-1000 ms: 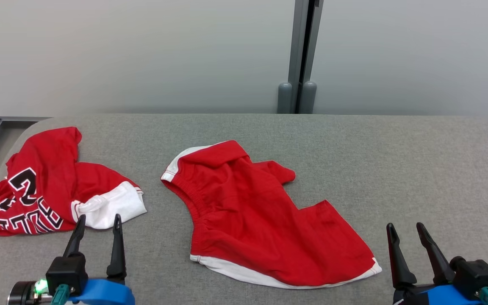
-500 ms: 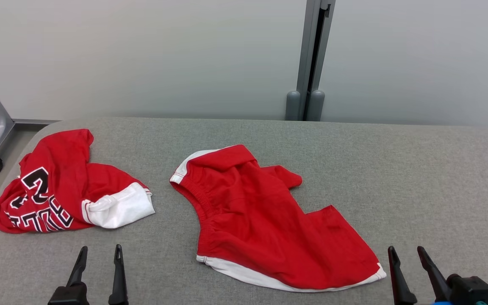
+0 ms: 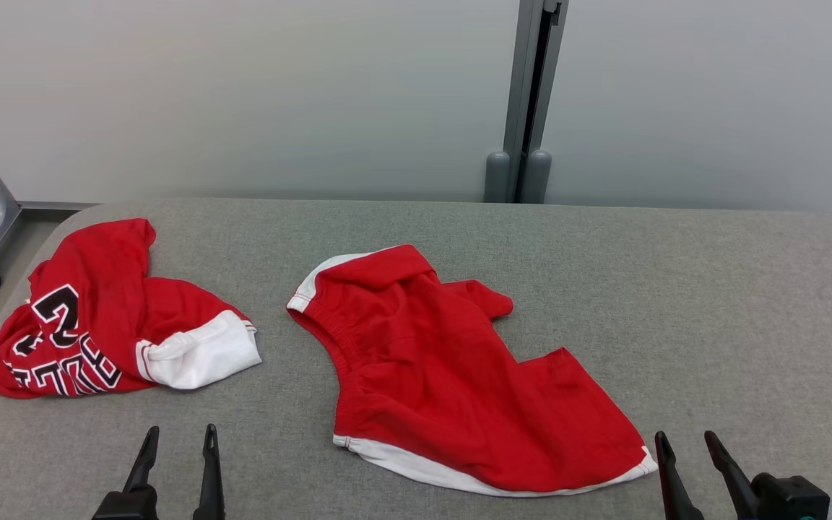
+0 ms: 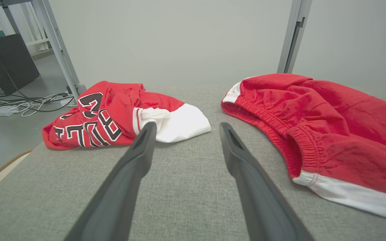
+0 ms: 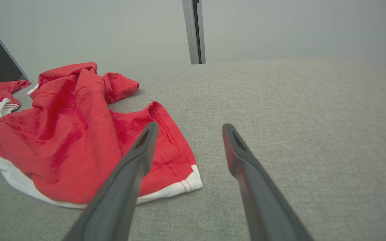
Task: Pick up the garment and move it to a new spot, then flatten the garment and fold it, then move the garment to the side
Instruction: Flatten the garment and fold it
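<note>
Hovering low over the near edge of the grey tabletop [image 3: 712, 303] with both hands empty: keeping the left hand [image 3: 181, 429] with its two dark fingers spread wide and touching nothing, and the right hand [image 3: 683, 434] spread just as wide, pinching nothing. Taking the red shorts [image 3: 445, 375] for the garment to be picked up, lying crumpled mid-tabletop between the two hands and not yet flattened. Reading their long axis as running on a diagonal, from the white-edged waistband corner at the far left down to the white-trimmed leg hem at the near right. Finding that hem corner lying just beside the right hand, a little ahead and to its left, and so judging the right hand the nearer one. Leaving the left hand facing bare tabletop, with the shorts' near-left corner off to its right and a red lettered jersey [image 3: 84, 318] bunched ahead to its left. Probably calling for a short reach forward and leftward by the right hand. Looking past the far edge to a pale wall and a grey post [image 3: 524, 101].
</note>
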Controlling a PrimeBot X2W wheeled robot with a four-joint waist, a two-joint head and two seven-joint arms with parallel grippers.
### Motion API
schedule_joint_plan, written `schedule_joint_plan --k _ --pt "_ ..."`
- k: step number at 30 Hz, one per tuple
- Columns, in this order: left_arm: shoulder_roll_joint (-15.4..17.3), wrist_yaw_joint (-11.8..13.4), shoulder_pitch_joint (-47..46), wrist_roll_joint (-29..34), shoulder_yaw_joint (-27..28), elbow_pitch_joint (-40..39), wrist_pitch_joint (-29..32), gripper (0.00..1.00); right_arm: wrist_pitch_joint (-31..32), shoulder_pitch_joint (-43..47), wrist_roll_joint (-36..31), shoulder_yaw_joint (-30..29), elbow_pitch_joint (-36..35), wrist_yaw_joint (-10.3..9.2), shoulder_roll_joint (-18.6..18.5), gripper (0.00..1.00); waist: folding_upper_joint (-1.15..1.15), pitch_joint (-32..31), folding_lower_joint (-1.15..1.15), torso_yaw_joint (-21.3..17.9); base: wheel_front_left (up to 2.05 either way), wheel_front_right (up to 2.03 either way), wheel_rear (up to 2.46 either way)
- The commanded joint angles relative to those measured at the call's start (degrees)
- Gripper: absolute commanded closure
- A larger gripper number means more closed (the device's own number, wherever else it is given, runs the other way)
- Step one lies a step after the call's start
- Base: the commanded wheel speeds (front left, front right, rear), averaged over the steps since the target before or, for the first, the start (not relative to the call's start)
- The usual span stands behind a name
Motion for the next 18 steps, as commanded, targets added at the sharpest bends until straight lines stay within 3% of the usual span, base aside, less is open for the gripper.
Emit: schedule_joint_plan --k 1,9,18 --pt "-0.23 -0.11 -0.08 0.28 0.02 0.06 -0.17 0.00 -0.21 -0.42 0.02 0.02 -0.01 0.03 0.07 0.00 0.00 -0.04 0.00 0.02 0.00 0.00 0.00" --pt "-0.49 -1.62 -1.43 0.54 -1.78 0.42 -0.17 0.00 -0.21 -1.14 0.01 0.48 0.41 0.03 -0.12 0.00 0.00 0.08 0.00 -0.48 0.00 0.00 0.00" --pt "-0.31 -3.34 -6.43 0.96 -10.73 7.06 -0.17 0.00 -0.21 -6.27 0.14 3.20 4.90 0.03 -1.17 0.00 0.00 1.70 0.00 -3.16 0.00 0.00 0.00"
